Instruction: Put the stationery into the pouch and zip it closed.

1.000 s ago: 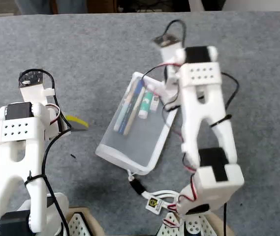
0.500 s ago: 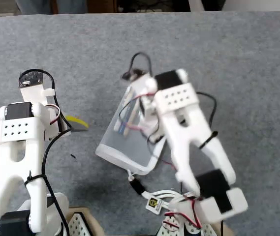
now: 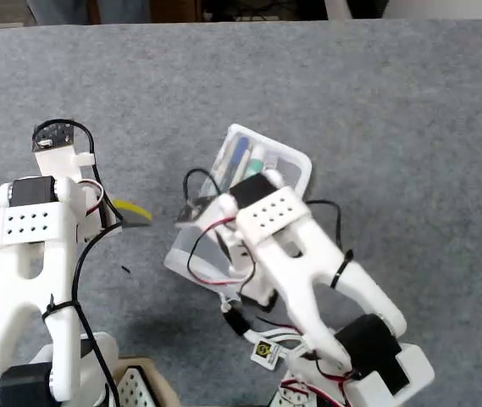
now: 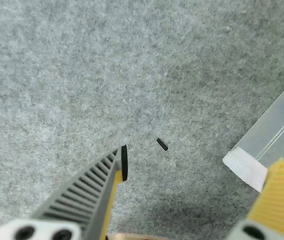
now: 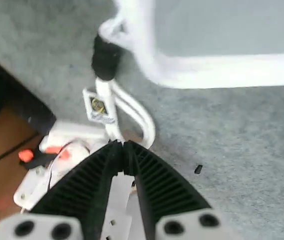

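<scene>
The clear pouch with white edging lies at mid-table, and several pens rest inside its far end. My right arm hangs over the pouch's near half and hides it. The right gripper is shut on nothing, just above the felt beside the pouch's white rim. The black zip pull and its white cord with a tag lie right ahead of the tips. My left gripper stands open over bare felt, with a pouch corner near its yellow finger.
A small black speck lies on the grey felt between the left gripper's fingers. The arms' bases and a wooden board sit at the near edge. The table's far edge runs along the back.
The right arm has swung from the pouch's far right side across it to its near end by the zip pull. The left arm has stayed still.
</scene>
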